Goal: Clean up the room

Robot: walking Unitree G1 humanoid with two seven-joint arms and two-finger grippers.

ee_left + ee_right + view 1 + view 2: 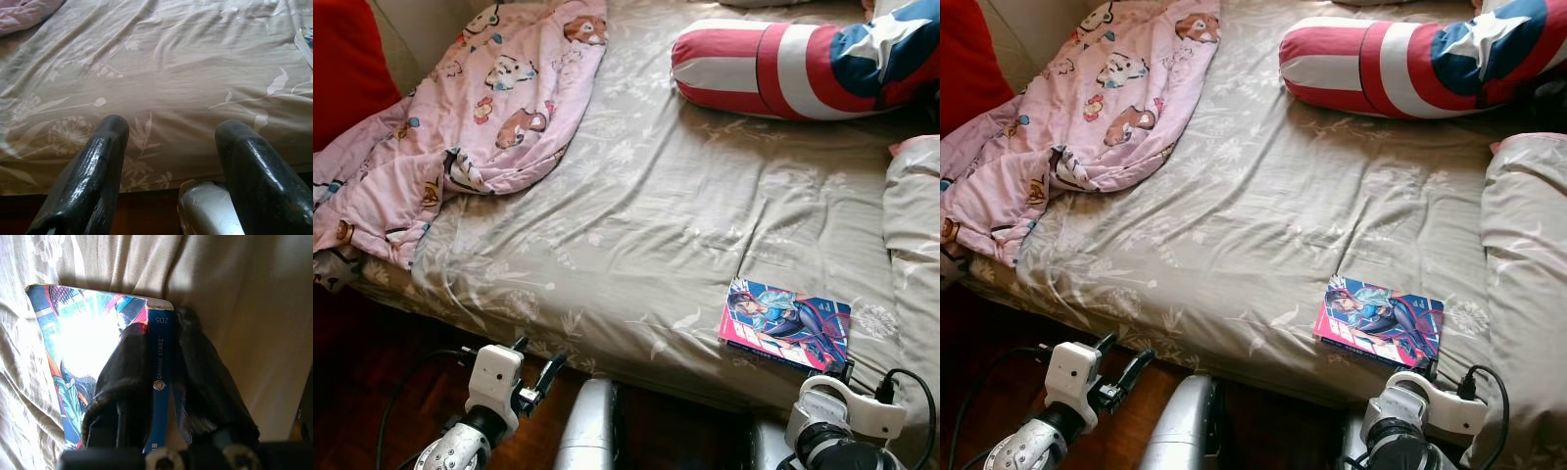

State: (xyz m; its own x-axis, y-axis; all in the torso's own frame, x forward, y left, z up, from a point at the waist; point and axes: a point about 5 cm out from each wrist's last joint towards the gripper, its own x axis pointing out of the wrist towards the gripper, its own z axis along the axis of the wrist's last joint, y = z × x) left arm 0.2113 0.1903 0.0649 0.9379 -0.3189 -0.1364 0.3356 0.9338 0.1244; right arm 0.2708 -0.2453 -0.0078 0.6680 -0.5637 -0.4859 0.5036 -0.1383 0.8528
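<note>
A colourful comic book (785, 321) lies flat on the tan floral bed sheet (636, 206), near the bed's front edge on the right. My right gripper (164, 325) is at the book's near corner, its fingers (124, 367) pressed on either side of the blue spine (160, 357), shut on the book. The right wrist (847, 406) shows low at the bed's edge. My left gripper (171, 129) is open with nothing between its fingers, held up in front of the front edge of the bed at the left (538, 377).
A crumpled pink cartoon blanket (480, 117) covers the bed's far left corner and hangs over the side. A red, white and blue bolster (793, 64) lies at the back right. A tan pillow (913, 225) sits at the right edge. Dark wooden floor (352, 392) lies below.
</note>
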